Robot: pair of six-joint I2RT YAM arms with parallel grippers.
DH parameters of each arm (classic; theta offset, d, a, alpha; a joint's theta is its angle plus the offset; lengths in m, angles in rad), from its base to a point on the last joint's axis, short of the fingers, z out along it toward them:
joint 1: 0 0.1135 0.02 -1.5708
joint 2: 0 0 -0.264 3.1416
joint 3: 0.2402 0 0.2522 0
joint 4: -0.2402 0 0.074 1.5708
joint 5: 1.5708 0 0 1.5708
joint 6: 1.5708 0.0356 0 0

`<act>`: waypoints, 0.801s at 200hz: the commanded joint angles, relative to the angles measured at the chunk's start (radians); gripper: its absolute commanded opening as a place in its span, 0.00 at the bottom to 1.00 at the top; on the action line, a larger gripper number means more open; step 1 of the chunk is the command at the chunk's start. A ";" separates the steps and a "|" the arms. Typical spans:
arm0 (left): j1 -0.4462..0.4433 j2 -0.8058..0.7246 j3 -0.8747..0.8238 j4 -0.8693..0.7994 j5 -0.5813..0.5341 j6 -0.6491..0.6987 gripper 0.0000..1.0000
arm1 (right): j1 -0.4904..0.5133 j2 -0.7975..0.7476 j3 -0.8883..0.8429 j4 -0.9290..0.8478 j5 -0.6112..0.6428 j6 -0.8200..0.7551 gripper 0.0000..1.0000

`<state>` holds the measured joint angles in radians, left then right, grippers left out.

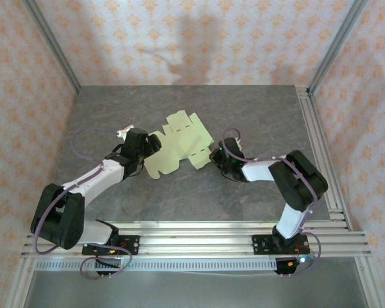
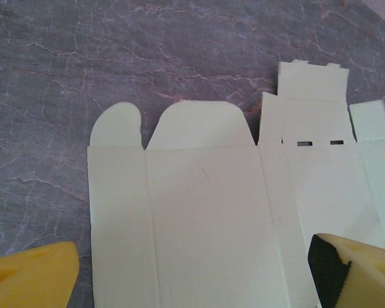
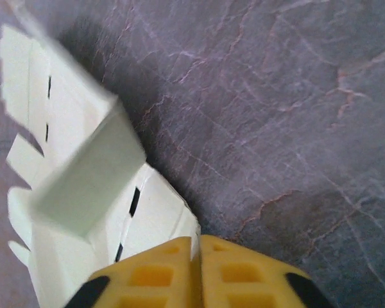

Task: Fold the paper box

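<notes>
Between the left gripper's (image 2: 192, 282) yellow fingers (image 2: 32, 279), jaws wide apart, lies the paper box (image 2: 205, 218). It is an unfolded pale yellow-green sheet, flat on the grey marbled table (image 2: 83, 58). One finger sits just off the sheet's left edge, the other over a right-hand panel. Two rounded flaps and a slotted tab panel point away from the camera.

At the right gripper (image 3: 196, 256) the jaws are pressed together with only a thin seam. The card's edge runs into that seam, so it looks pinched. Just beyond, one panel (image 3: 83, 186) is lifted off the table, tilted and blurred, with dark slots beside it.

From the top view the sheet lies mid-table between both grippers, the left one at its left edge, the right one at its right edge. The left arm (image 1: 83, 183) and right arm (image 1: 295, 179) reach in from the near rail (image 1: 192, 242).
</notes>
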<state>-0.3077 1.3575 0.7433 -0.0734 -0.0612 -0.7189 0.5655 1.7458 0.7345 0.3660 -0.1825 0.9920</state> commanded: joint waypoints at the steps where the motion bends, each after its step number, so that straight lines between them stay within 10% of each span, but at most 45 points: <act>1: 0.001 0.009 0.001 -0.031 -0.033 0.036 0.94 | -0.013 -0.033 0.032 -0.076 0.044 -0.057 0.01; 76: 0.001 0.028 0.022 -0.052 0.000 0.105 0.98 | -0.171 0.092 0.361 -0.592 -0.247 -0.595 0.00; 143: 0.001 0.031 0.033 -0.084 -0.006 0.104 1.00 | -0.231 0.258 0.701 -0.961 -0.257 -0.912 0.00; 160: 0.001 0.034 0.037 -0.094 -0.002 0.112 1.00 | -0.235 0.225 0.696 -0.939 -0.243 -0.906 0.30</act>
<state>-0.3077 1.3815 0.7475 -0.1261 -0.0574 -0.6281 0.3428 1.9945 1.4036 -0.4812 -0.4423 0.1688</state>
